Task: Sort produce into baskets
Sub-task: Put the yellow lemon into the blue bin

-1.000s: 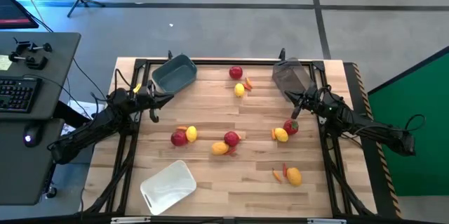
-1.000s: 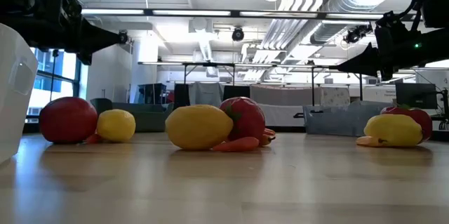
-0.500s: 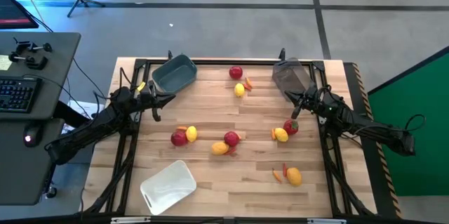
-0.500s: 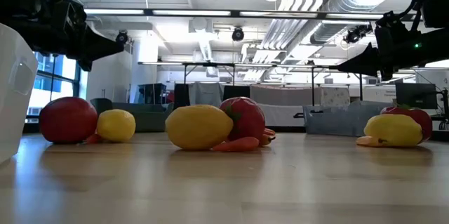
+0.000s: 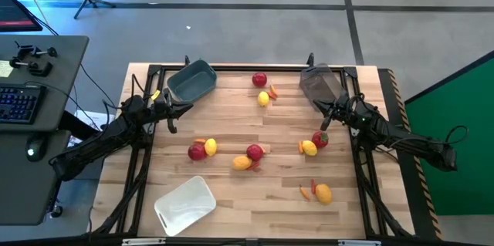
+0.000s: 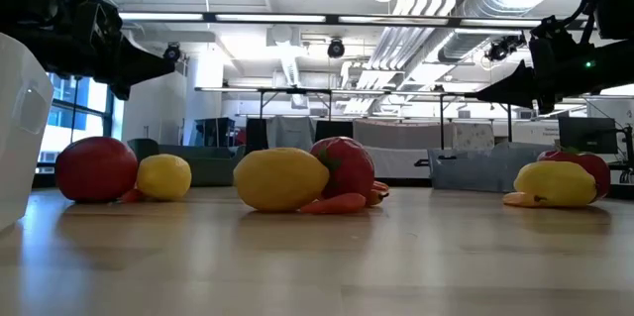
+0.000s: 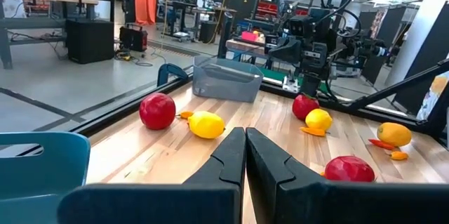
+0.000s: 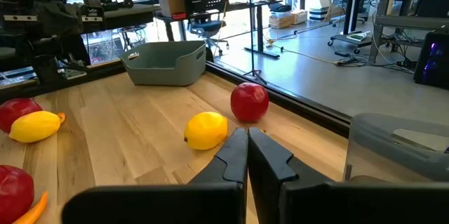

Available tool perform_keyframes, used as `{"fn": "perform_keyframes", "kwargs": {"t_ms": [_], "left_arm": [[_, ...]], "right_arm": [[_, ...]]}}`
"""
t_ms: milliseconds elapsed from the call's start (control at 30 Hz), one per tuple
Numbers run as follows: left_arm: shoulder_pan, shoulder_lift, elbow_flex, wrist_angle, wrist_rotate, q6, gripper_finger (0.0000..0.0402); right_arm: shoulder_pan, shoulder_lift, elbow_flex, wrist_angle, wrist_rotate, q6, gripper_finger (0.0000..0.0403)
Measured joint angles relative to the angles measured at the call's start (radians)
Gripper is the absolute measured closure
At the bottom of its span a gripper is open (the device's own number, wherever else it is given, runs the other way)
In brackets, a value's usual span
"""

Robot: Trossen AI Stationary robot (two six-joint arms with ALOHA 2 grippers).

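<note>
Here, by part:
Left gripper [image 5: 171, 117]: fingers pressed together, empty, above the table's left edge beside the blue-grey basket [image 5: 191, 81].
Right gripper [image 5: 324, 116]: fingers pressed together, empty, just beside the dark translucent basket [image 5: 318, 83].
White basket [image 5: 185, 203]: near front edge.
Produce: red fruits, lemons and peppers lie scattered on the wooden table [image 5: 270, 207], none in baskets.

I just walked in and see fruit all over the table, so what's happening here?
A two-armed robot is set to sort toy produce into three baskets, but nothing is held yet. The left gripper hovers shut by the blue-grey basket, and the right gripper hovers shut by the dark translucent basket. The white basket sits at the near edge. Red fruits, lemons and small peppers all lie loose on the table.
</note>
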Motion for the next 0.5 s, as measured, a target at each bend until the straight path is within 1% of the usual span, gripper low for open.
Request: {"fn": "perform_keyframes", "kwargs": {"t_ms": [233, 300, 400, 500], "left_arm": [[-0.002, 0.000, 0.000, 0.057, -0.003, -0.020, 0.0402], [-0.002, 0.000, 0.000, 0.086, -0.030, -0.029, 0.0401], [-0.002, 0.000, 0.000, 0.151, -0.073, -0.109, 0.0401], [-0.002, 0.000, 0.000, 0.235, -0.082, -0.161, 0.0402]], "right_arm": [[0.000, 0.000, 0.000, 0.000, 0.000, 0.000, 0.0403], [0.000, 0.000, 0.000, 0.000, 0.000, 0.000, 0.0403], [0.000, 0.000, 0.000, 0.000, 0.000, 0.000, 0.0403], [0.000, 0.000, 0.000, 0.000, 0.000, 0.000, 0.0403]]}}
